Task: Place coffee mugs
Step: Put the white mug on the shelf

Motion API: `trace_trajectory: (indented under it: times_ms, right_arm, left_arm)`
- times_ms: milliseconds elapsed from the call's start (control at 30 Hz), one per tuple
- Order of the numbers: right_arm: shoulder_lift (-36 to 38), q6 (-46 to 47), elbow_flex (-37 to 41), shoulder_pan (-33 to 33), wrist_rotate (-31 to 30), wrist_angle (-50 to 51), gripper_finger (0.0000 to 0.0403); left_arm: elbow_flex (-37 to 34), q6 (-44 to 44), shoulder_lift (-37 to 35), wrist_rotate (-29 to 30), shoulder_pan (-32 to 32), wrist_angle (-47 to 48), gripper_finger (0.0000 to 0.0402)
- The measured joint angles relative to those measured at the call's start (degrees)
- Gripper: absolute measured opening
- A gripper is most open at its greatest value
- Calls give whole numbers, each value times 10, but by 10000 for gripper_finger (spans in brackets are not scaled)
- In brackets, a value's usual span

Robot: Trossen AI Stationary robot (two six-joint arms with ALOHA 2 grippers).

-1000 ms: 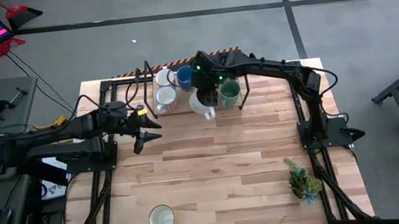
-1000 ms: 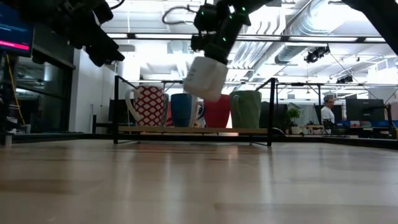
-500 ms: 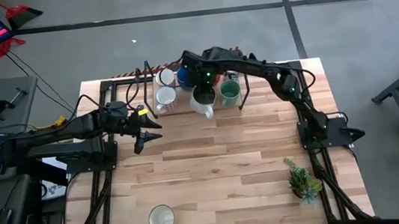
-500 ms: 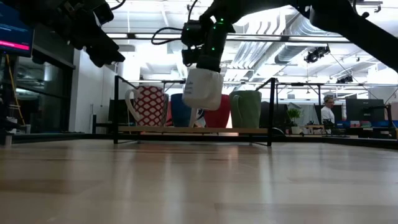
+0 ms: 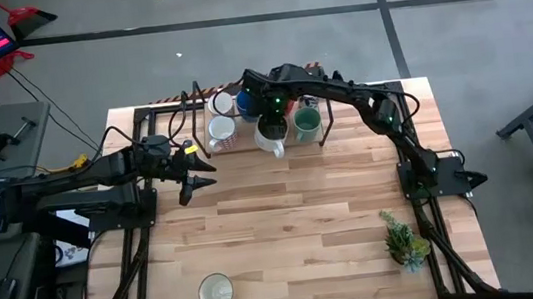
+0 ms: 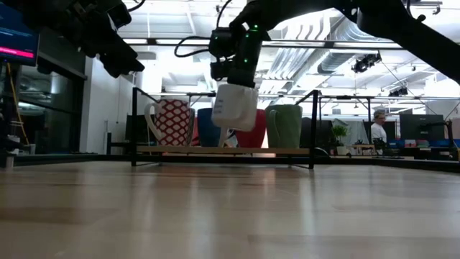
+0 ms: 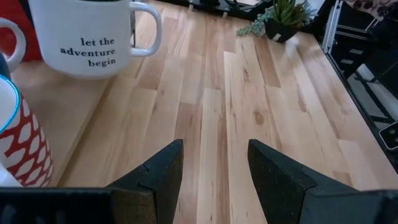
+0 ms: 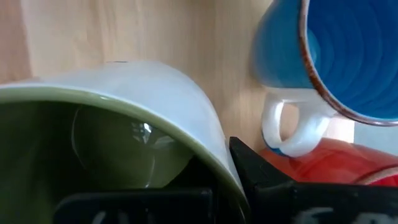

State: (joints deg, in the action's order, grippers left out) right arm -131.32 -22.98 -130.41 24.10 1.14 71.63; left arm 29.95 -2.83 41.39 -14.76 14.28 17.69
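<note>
My right gripper (image 5: 268, 121) is at the far middle of the table, over a low wooden shelf (image 6: 215, 150), shut on a white mug (image 6: 234, 106) lettered "let the adventure begin" (image 7: 87, 37). On the shelf stand a red-patterned mug (image 6: 171, 122), a blue mug (image 8: 336, 56), a red mug (image 6: 251, 129) and a green mug (image 6: 285, 126). My left gripper (image 7: 211, 168) waits open at the table's left, above the wood. Another white mug (image 5: 215, 293) lies near the front left. My right gripper holds the white mug by its wall at the rim (image 8: 214, 155), one finger (image 8: 261, 174) outside and the other inside the greenish hollow. The fingers come from above, pointing steeply down. The mug hangs nearly upright below them, clear of the shelf.
A small spiky potted plant (image 5: 405, 239) stands near the front right. Black frame rails (image 5: 418, 152) run along both sides of the table. The wide wooden middle (image 5: 294, 217) holds nothing. A person (image 6: 379, 126) sits far off in the room behind.
My right gripper has tipped more steeply downward and sunk a little with the white mug. The mug hung tilted a second ago; now it hangs nearly upright and lower, just in front of the blue and red mugs.
</note>
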Motion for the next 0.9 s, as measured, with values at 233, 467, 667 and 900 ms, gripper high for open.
trace_trajectory:
  times_ms: [233,467,667,900]
  right_arm:
    - [-3,6,0,-2,-20,0,0]
    - [-3,22,0,-6,-41,5,0]
    - [-3,50,0,-10,-50,5,0]
    - [-5,94,0,-10,-67,13,0]
  left_arm:
    - [0,0,0,0,0,0,170]
    - [0,0,0,0,0,4,170]
    - [0,0,0,0,0,4,170]
    - [0,-1,0,0,-1,4,170]
